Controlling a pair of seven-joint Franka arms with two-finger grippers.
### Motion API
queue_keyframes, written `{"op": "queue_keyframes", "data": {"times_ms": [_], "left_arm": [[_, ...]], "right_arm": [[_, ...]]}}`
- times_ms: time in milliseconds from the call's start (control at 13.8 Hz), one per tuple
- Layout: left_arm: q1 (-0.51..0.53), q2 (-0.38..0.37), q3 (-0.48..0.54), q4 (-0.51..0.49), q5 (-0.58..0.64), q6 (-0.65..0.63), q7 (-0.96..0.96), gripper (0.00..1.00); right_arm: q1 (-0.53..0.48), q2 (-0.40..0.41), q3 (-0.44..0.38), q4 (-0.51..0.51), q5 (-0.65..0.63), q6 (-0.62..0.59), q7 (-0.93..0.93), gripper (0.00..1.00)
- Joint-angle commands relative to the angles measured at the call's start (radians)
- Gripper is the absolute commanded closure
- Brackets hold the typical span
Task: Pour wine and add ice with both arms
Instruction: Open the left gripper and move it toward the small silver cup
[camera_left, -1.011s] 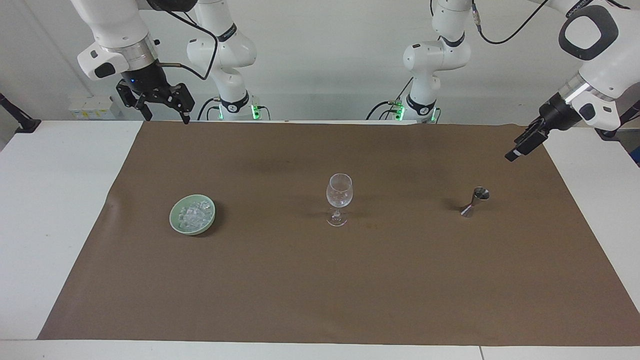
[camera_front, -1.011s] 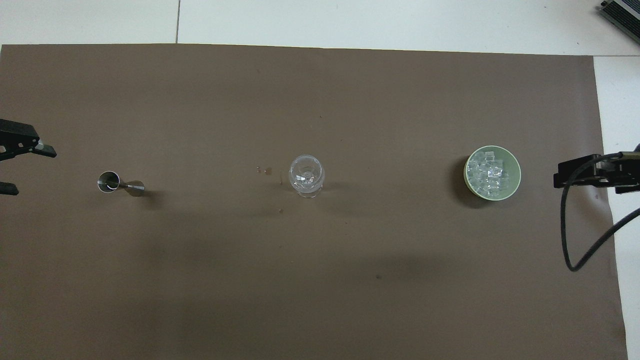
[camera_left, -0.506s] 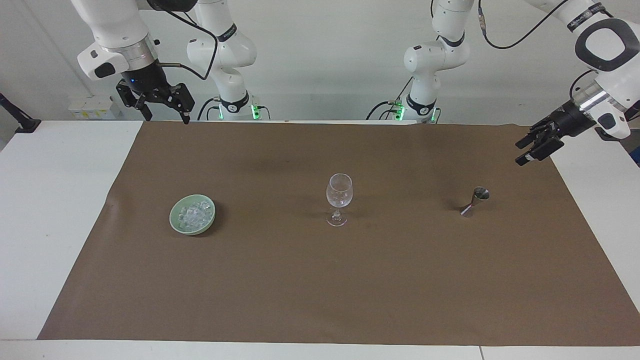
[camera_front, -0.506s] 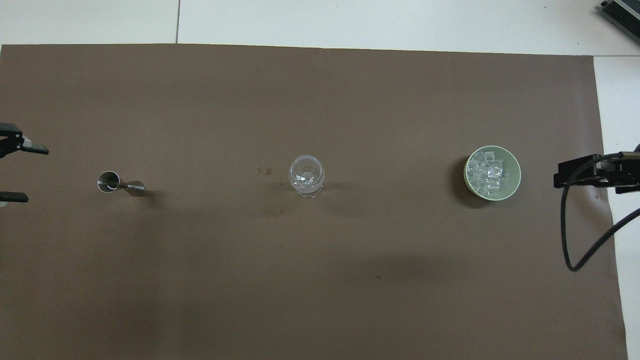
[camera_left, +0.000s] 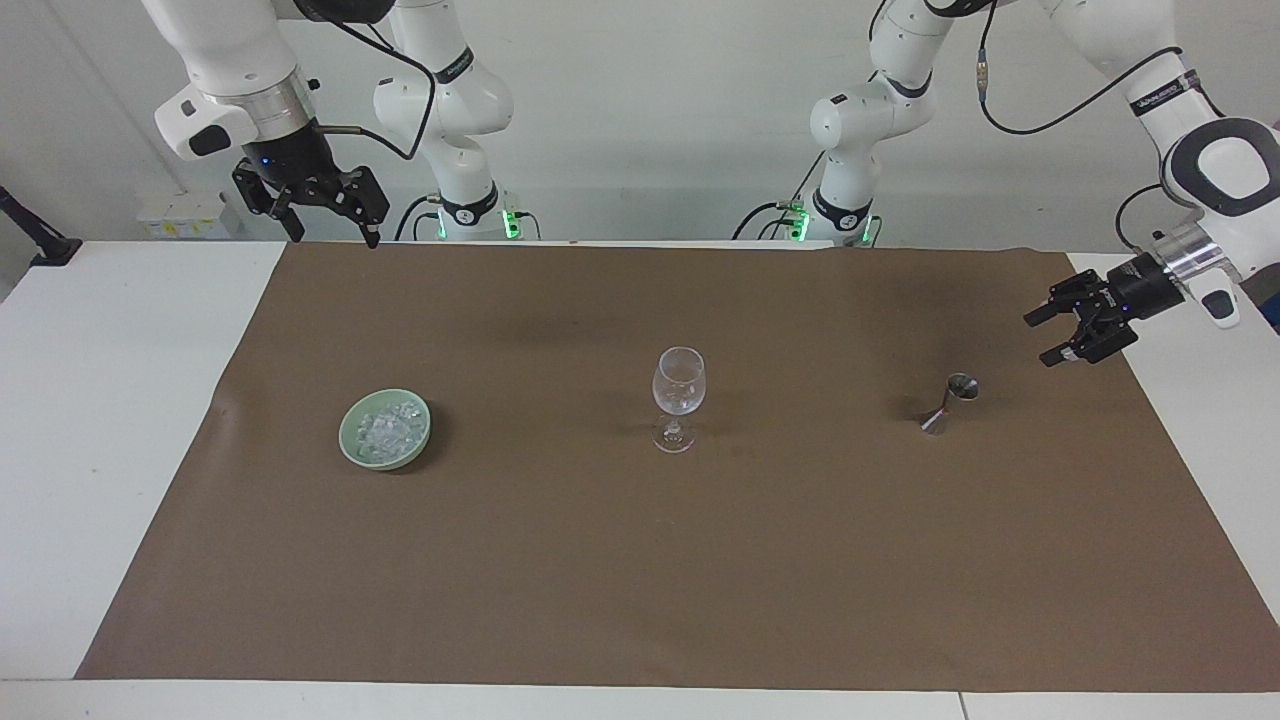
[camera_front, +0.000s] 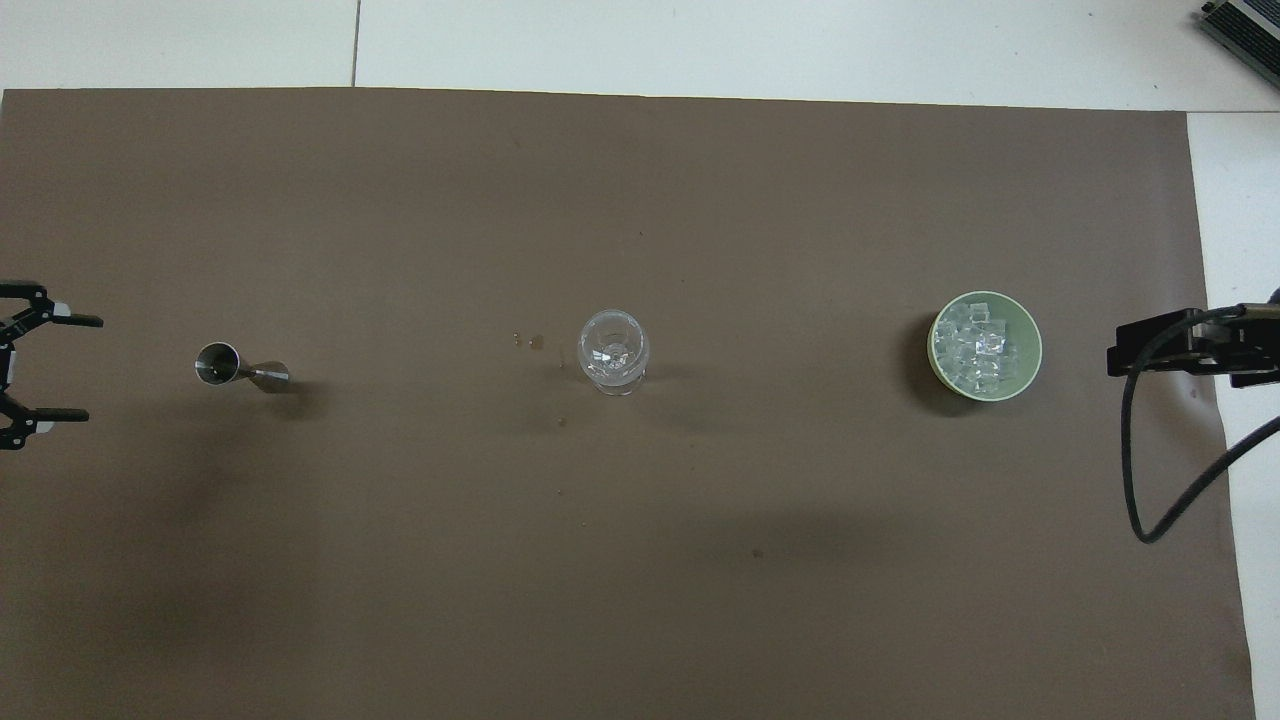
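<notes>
on brown mat (camera_left: 640, 560), ice (camera_left: 386, 430) in green bowl (camera_left: 352, 442), stemmed glass (camera_left: 679, 385), jigger (camera_left: 949, 402)

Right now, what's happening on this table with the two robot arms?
Nothing is held yet. The left gripper hangs open beside the metal jigger, apparently lining up to grasp it. The right gripper waits open, raised over the table's edge. The empty wine glass stands mid-table, and the ice sits in its green bowl.
</notes>
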Motion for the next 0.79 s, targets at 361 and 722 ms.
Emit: {"op": "queue_keyframes", "data": {"times_ms": [361, 722], "left_arm": [[0.1, 0.171, -0.01, -0.015, -0.136, -0.001, -0.013, 0.0], [0.108, 0.213, -0.01, -0.018, -0.207, 0.005, -0.076, 0.0]], "right_arm": [[-0.009, -0.022, 0.005, -0.023, 0.013, 0.0, -0.023, 0.0], [-0.009, -0.021, 0.005, -0.023, 0.013, 0.0, -0.023, 0.0]]}}
